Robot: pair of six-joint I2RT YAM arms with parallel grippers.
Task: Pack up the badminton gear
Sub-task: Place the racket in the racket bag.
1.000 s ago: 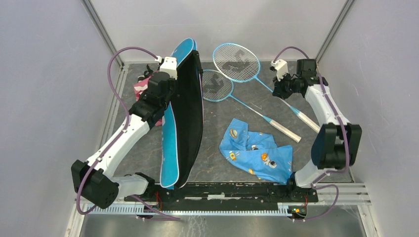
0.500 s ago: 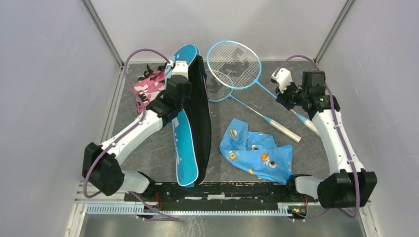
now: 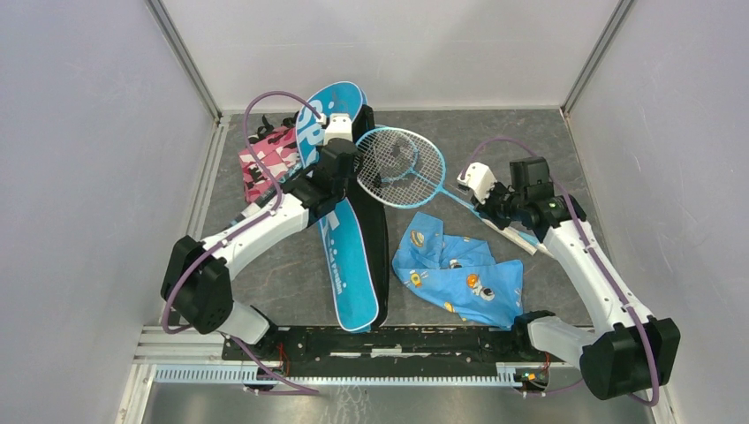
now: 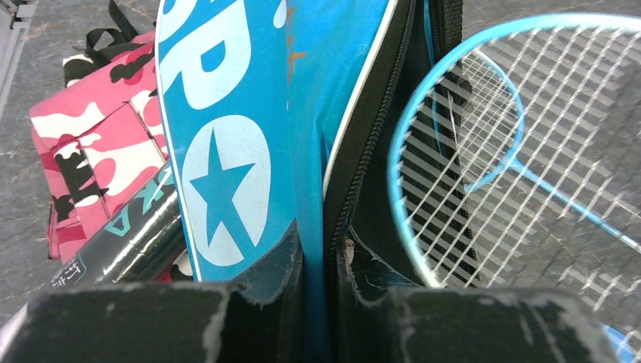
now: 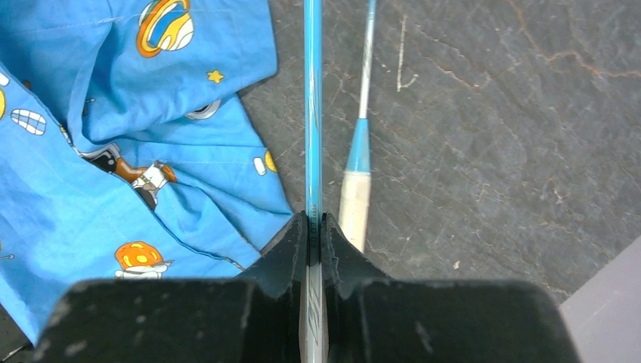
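Note:
My left gripper is shut on the edge of the blue "SPORT" cover, holding its zip side open; in the left wrist view the fingers pinch the blue flap. My right gripper is shut on the shaft of a light-blue racquet, whose head lies against the cover's black inner side. The second racquet lies on the table beside it. A black tube lies by the cover. No shuttlecocks show.
A pink camouflage bag lies at the back left, next to the cover. A blue cartoon-print cloth lies crumpled at the front right, just left of my right gripper. Grey walls close in the table.
My left arm has swung the cover right and laid it lower. My right gripper has carried its racquet left and nearer, bringing the head up to the cover's open side.

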